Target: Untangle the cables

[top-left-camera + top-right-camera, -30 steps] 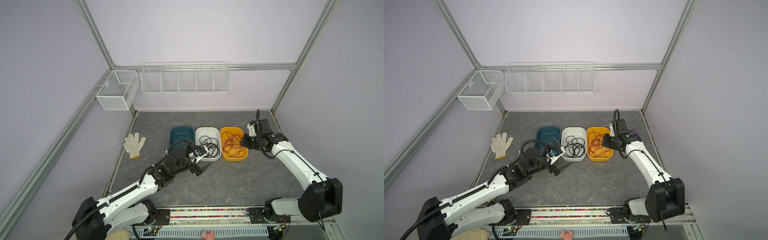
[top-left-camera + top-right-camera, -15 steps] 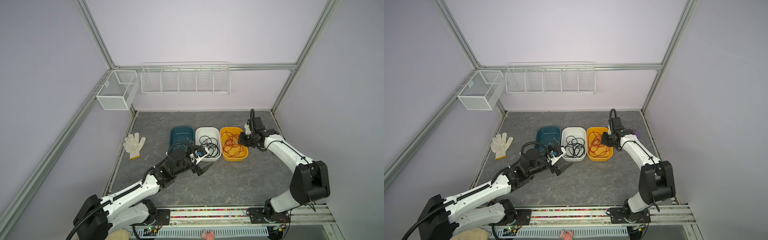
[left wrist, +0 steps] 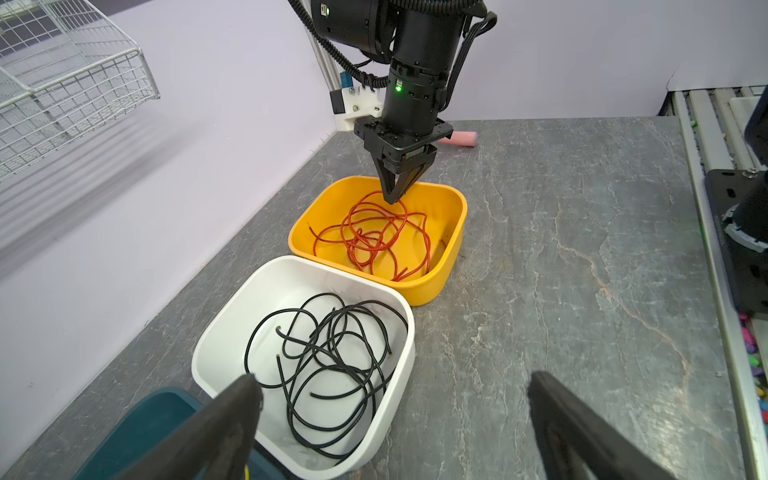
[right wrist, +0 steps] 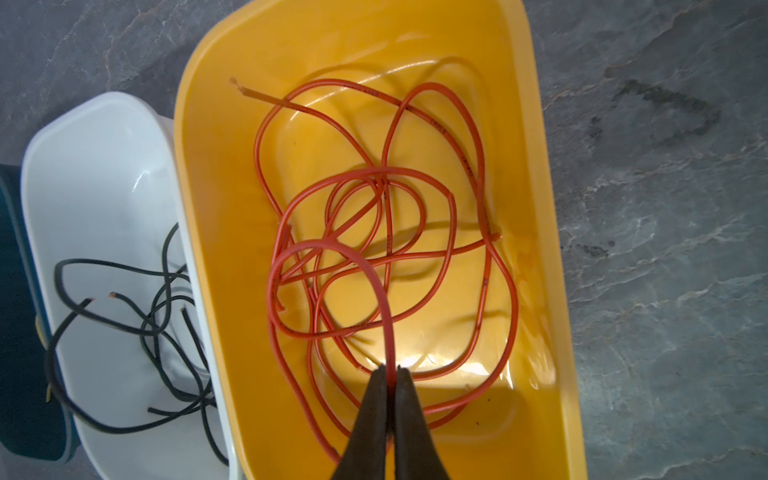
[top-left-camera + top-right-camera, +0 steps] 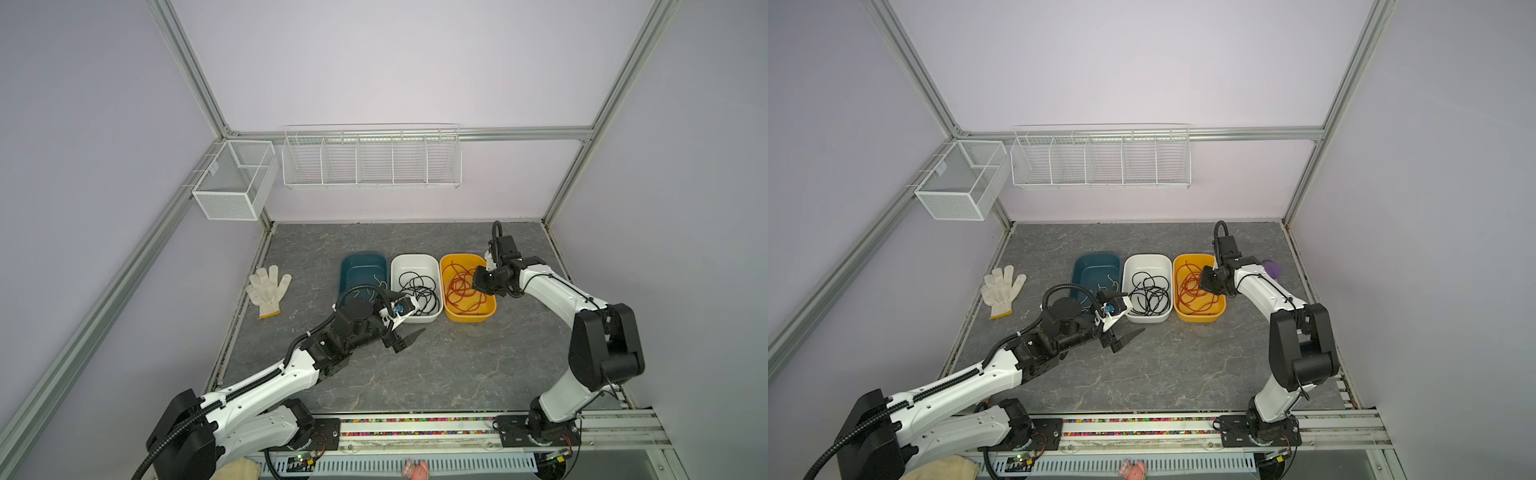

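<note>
White glove (image 5: 267, 291) left of teal bin (image 5: 361, 270)

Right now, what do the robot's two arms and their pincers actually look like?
The left arm and right arm are glossy white shells between chunky black joints, with ribbed black hoses looping alongside. The left gripper and right gripper each have two dark, pointed fingers; a small green light glows above the right one's.

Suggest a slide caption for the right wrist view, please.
Right hand shut on a red cable above the yellow bin.

Right claw (image 4: 388, 370) with red cable (image 4: 272, 286) moved inward over yellow bin (image 5: 469, 318); elbow (image 5: 602, 345) pulled in
</note>
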Controlling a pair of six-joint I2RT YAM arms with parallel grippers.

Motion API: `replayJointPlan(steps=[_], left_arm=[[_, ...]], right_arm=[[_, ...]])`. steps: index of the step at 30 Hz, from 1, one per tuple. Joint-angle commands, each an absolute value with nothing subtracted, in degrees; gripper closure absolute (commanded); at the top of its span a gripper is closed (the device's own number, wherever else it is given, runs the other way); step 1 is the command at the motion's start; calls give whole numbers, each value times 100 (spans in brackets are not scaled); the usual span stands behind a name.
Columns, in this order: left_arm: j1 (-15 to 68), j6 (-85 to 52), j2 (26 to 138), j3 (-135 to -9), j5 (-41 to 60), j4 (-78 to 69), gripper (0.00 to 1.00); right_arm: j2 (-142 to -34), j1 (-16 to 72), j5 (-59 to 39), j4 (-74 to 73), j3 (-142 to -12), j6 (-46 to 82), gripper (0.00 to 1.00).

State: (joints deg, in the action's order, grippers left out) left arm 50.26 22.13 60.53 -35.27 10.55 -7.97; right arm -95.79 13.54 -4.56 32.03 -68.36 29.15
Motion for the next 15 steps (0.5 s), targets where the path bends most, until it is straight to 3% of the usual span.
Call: replayJointPlan(steps=[1, 15], left_arm=[[5045, 2365, 5979, -3498, 1134, -734, 0], [5046, 2431, 6047, -3516, 1073, -617, 0]], right_arm=[[-9677, 1327, -449, 3201, -6935, 3028, 91], [-9084, 1327, -408, 3468, -6957, 2919, 66]])
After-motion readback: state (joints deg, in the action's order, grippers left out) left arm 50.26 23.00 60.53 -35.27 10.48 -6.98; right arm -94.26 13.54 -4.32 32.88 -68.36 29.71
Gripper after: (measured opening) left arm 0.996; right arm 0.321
